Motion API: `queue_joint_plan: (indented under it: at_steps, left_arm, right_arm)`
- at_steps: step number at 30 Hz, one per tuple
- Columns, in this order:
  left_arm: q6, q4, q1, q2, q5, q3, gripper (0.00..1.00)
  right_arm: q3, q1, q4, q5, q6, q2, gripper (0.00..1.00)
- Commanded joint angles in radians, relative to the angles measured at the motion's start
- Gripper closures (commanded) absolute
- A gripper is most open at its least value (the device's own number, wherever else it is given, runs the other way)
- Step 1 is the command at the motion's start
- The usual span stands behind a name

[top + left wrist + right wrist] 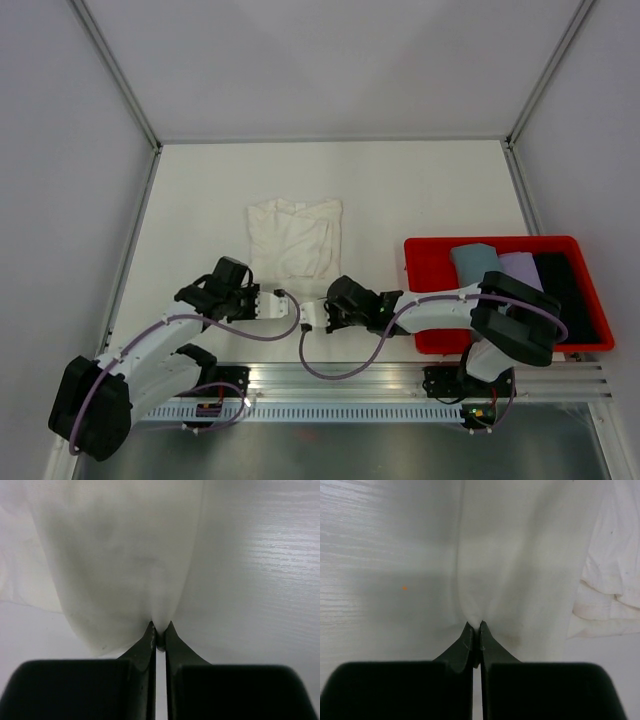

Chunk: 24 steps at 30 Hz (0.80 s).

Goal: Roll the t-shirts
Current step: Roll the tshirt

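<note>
The left hand [159,628] and right hand [476,626] clamped the near hem of the shirt [295,235], seemingly to begin rolling it.

A t-shirt [295,238] lies flat mid-bench [420,190]; at its near edge the left claw [160,630] and right claw [474,627] pinch it side by side; to the right, a bin [425,290] holds three folded t-shirts [520,268] in a row.

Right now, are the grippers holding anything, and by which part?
Yes: the left gripper and right gripper each pinch the cream t-shirt by its near edge.
</note>
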<state>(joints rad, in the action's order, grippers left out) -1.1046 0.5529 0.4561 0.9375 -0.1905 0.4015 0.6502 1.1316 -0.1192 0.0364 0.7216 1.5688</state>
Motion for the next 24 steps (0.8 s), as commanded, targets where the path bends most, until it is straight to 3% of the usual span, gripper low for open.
queue_joint_plan:
  at_steps: [1, 10, 15, 24]
  left_arm:
    - [0.051, 0.092, 0.000, 0.049, -0.061, 0.081, 0.98]
    - [0.003, 0.507, -0.048, 0.086, -0.282, 0.246, 0.98]
    - [-0.069, 0.685, -0.112, 0.225, -0.372, 0.338, 0.98]
    - [-0.231, 0.894, -0.247, 0.530, -0.426, 0.591, 0.94]
  right_arm:
    - [0.035, -0.035, 0.087, -0.070, -0.045, -0.010, 1.00]
    - [0.085, -0.088, 0.300, -0.361, -0.235, -0.165, 1.00]
    - [0.074, -0.170, 0.339, -0.593, -0.263, -0.220, 1.00]
    - [0.250, -0.357, 0.593, -1.009, -0.246, -0.023, 1.00]
